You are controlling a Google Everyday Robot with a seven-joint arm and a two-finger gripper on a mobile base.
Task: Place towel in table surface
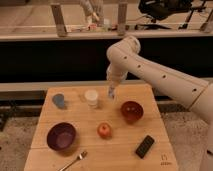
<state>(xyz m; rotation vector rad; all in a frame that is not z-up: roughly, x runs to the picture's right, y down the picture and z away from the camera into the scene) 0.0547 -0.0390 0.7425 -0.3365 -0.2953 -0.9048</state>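
A small blue-grey cup lies on the wooden table [125, 150] at the back left. My gripper [111, 92] points down over the back middle of the table, just right of a white cup [91, 97] and well right of the blue-grey cup. The white arm [150, 67] reaches in from the right. A bluish patch shows at the gripper's tip; I cannot tell whether it is something held.
A red-brown bowl [132, 111] stands right of the gripper. A purple bowl [62, 136], a red apple [104, 131], a fork [74, 161] and a black flat object [145, 146] lie nearer the front. A dark ledge runs behind the table.
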